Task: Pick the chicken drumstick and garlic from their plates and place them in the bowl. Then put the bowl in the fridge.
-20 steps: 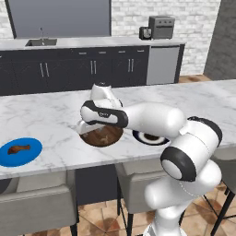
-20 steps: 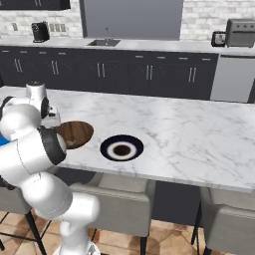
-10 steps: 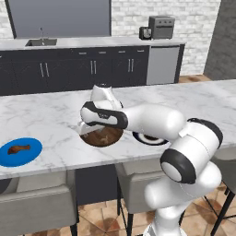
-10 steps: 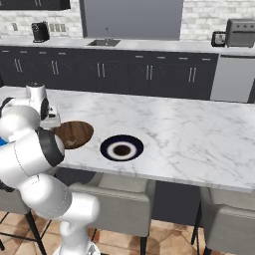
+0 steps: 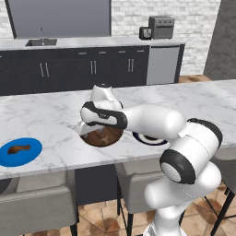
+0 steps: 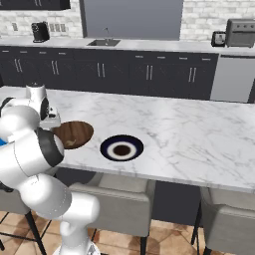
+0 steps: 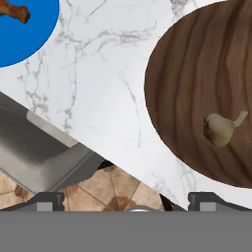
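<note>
The end effector is released, jaws spread wide and holding nothing; its tips sit at the bottom of the hand view, above bare marble between wooden plate and blue plate. The garlic still lies on the wooden plate at the frame's right. The chicken drumstick is on the blue plate, upper left, not yet moved. The dark bowl at centre of the right base view is bare. Left to do: drumstick and garlic, then the fridge. The bench edge runs diagonally lower left, a stool just beyond; open marble separates the two plates.
</note>
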